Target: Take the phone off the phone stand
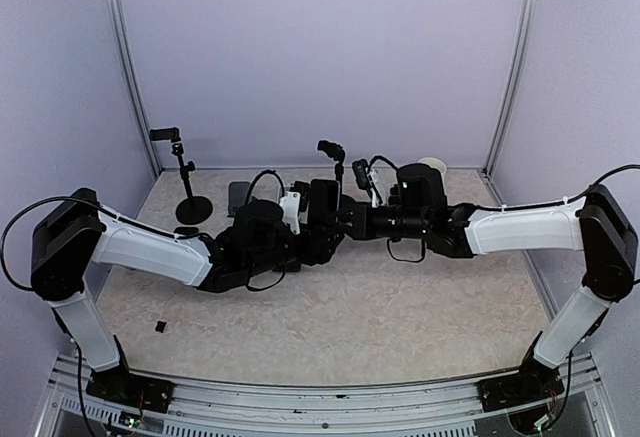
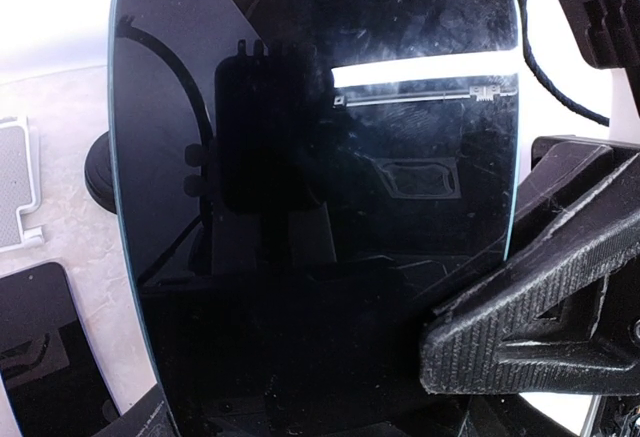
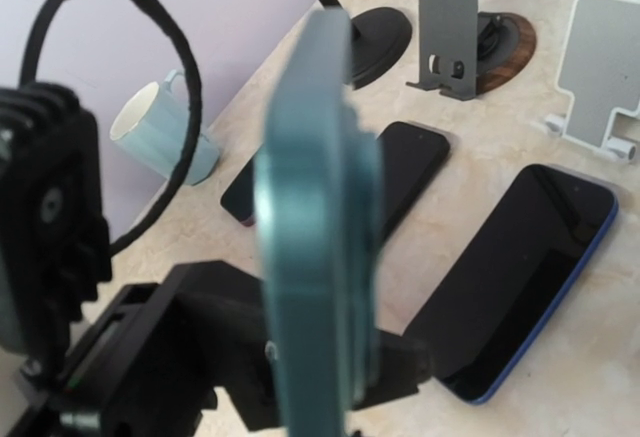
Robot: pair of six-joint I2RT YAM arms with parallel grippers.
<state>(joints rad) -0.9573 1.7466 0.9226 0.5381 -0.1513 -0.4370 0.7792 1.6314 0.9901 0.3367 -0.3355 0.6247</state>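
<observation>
Marbled table [image 1: 400,317] under lavender walls [image 1: 300,57]; above its middle hangs the phone [image 2: 320,207], glossy, likely stiff and slippery. Left gripper [image 1: 315,229] clamps its long edges, probably the surest hold; right gripper [image 1: 346,219] is clenched, pinching the thin side.

The surface [image 1: 400,317] is lit evenly and softly from above in the top view, with only faint shadows cast beneath the arms and detail kept sharp. In the left wrist view the dark phone [image 2: 300,207] screen is crossed by a bright strip of glare, and the background is blown out to white. In the right wrist view its near edge and a cable [image 3: 192,82] are blurred, while the far surface is held in focus.
</observation>
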